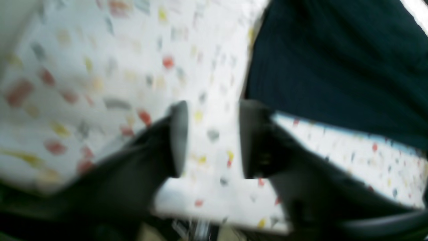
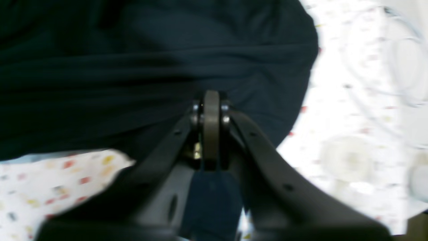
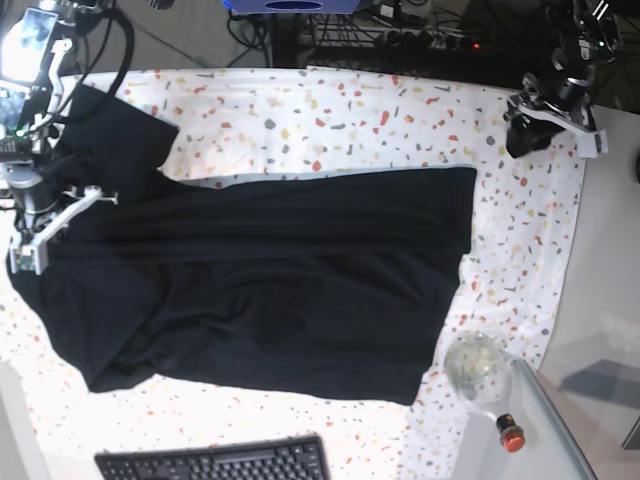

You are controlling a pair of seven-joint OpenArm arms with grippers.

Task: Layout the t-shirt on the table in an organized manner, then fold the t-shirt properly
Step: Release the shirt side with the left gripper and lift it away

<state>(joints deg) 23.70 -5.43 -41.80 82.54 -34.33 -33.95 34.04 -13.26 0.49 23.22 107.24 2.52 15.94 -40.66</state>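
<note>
Base view: black t-shirt (image 3: 280,280) lies spread across the centre and left of the frame on the speckled white counter (image 3: 530,230), mostly flat w/ some creases; one sleeve reaches into the upper left corner.

Left gripper (image 3: 528,125) sits at upper right of the base view, well apart from the shirt. In its wrist view the left gripper (image 1: 212,140) is released, fingers (image 1: 179,137) parted over bare speckled cloth, shirt edge just beside it at upper right.

Right gripper (image 3: 35,235) at far left, over the shirt's edge. Its wrist view shows the right gripper (image 2: 211,110) shut and empty above the black fabric.

Bottom of base view: black keyboard (image 3: 215,462) at the edge, a glass jar (image 3: 478,368) and a red-capped bottle (image 3: 511,433) lower right.
</note>
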